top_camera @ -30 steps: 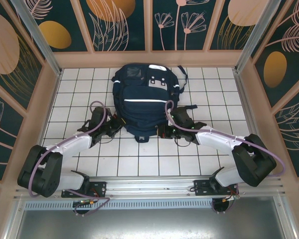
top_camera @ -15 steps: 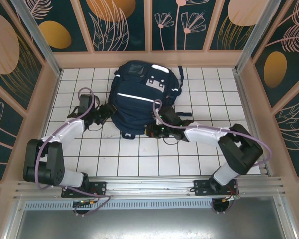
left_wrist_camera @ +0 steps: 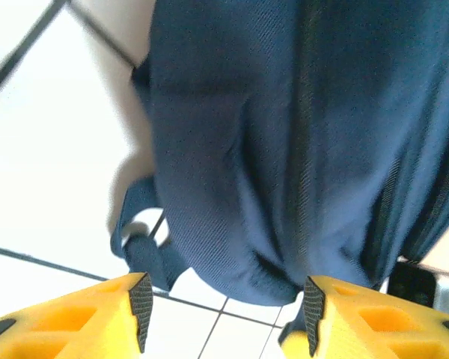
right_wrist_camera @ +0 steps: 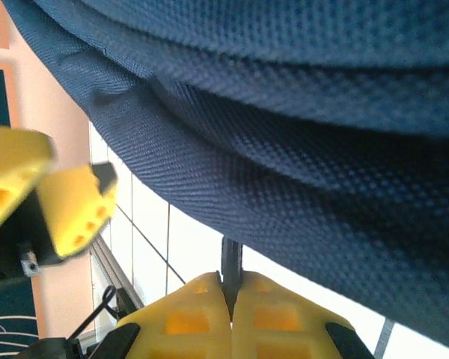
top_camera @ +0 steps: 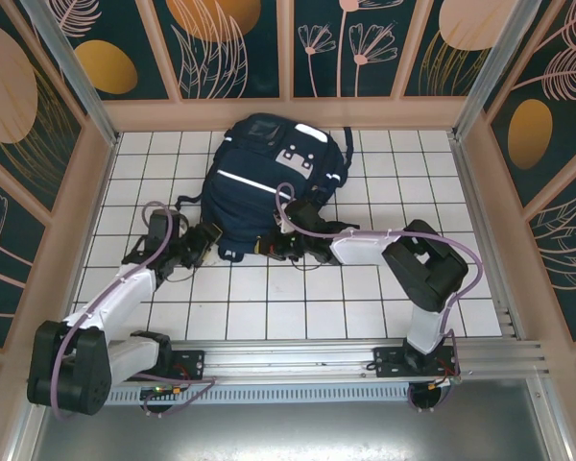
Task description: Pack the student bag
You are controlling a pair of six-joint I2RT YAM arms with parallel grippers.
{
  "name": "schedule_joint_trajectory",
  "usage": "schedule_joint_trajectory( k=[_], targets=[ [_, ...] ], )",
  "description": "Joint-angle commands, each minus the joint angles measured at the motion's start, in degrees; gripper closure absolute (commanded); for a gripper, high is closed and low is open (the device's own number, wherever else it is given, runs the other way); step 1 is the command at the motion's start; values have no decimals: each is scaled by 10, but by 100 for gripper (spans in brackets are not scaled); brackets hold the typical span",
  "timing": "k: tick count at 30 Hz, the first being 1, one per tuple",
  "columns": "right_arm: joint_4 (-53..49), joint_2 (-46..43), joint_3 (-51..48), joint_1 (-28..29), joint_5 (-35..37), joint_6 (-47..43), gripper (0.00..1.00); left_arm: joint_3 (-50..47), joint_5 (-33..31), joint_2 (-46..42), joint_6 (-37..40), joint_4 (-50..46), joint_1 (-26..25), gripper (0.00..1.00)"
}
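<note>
The student bag (top_camera: 259,187) is a big navy backpack with white stripes. It lies tilted at the back middle of the white tiled table. My left gripper (top_camera: 202,246) stands open at the bag's near-left corner. In the left wrist view the left gripper (left_wrist_camera: 223,310) has its yellow fingers wide apart, with the bag's (left_wrist_camera: 284,134) lower edge just ahead of them and nothing gripped. My right gripper (top_camera: 269,247) sits under the bag's near edge. There the right gripper (right_wrist_camera: 231,288) is shut on a thin dark tab (right_wrist_camera: 231,258) hanging from the bag (right_wrist_camera: 284,112).
Peach wooden walls (top_camera: 96,173) fence the table (top_camera: 298,307) on three sides, and a metal rail (top_camera: 288,360) runs along the near edge. Bare tiles lie in front of the bag and to its right. The left gripper's yellow fingers (right_wrist_camera: 67,209) show close by in the right wrist view.
My left gripper has let go of the bag, opened and drawn back to the left. The right arm has swung left with its grip kept, and the bag has shifted left and turned.
</note>
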Motion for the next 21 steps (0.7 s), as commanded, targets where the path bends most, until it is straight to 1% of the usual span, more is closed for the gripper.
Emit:
schedule_joint_trajectory(
  k=[1,6,8,12,15,16,17,21],
  targets=[
    [35,7,17,4,-16,9,100,-9,4,22,-55,47,-22,43],
    [41,-5,9,8,-16,9,100,0,-21,64,-54,72,-25,45],
    [43,-10,6,10,-15,10,100,10,-21,92,-51,83,-25,46],
    [42,-20,-1,12,-12,7,100,33,-36,140,-28,111,-25,45],
    [35,-23,-6,12,-6,5,100,43,-46,157,-14,124,-25,46],
    [31,-23,-7,12,-4,2,100,46,-48,159,-8,127,-25,49],
    [27,-24,-9,12,-1,-2,100,48,-53,160,-3,124,-25,54],
    [3,-27,-11,8,13,-16,100,43,-77,150,3,113,-25,79]
  ],
)
